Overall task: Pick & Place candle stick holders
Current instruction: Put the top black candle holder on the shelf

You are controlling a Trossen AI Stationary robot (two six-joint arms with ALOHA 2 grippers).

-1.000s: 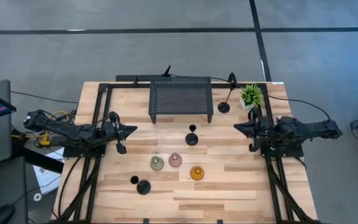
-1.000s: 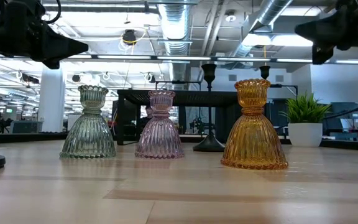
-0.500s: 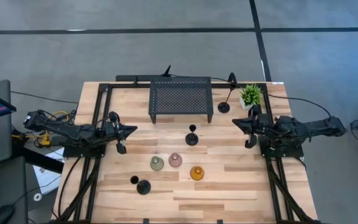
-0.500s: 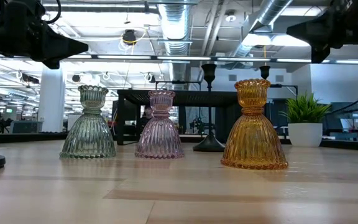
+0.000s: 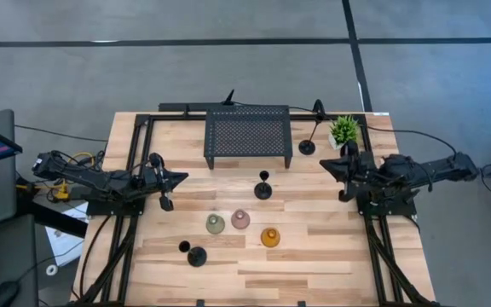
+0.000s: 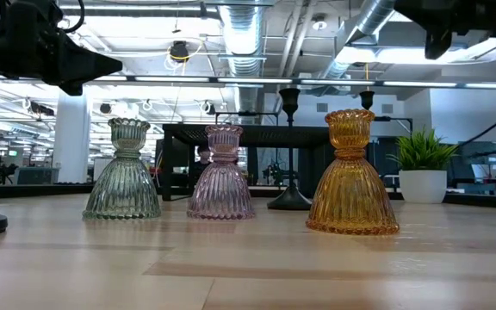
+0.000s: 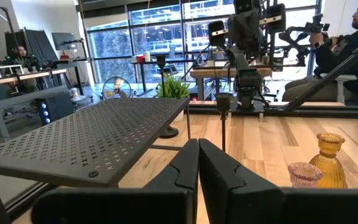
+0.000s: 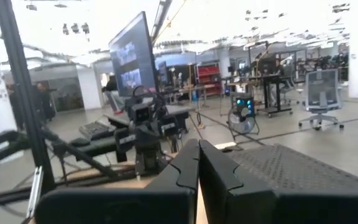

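Observation:
Three squat glass holders stand on their wide bases at the table's near middle: green [image 5: 216,224], pink [image 5: 240,219] and amber [image 5: 270,237]. They also show in the low view, green [image 6: 123,172], pink [image 6: 222,176] and amber [image 6: 351,176]. A short black holder [image 5: 263,188] stands on its round base behind them. A tall one [image 5: 308,145] stands by the plant. A third [image 5: 196,255] stands near the front left. My left gripper [image 5: 184,176] is shut and empty at the table's left. My right gripper [image 5: 322,164] is shut and empty at the right, above the table.
A black perforated metal rack [image 5: 248,135] stands at the table's far middle. A small green potted plant [image 5: 343,130] stands at the far right. Black frame rails [image 5: 135,162] run along both sides of the table. People sit at desks in the room beyond.
My right gripper has risen and gone a little toward the table's far edge, still shut. The holders have kept still.

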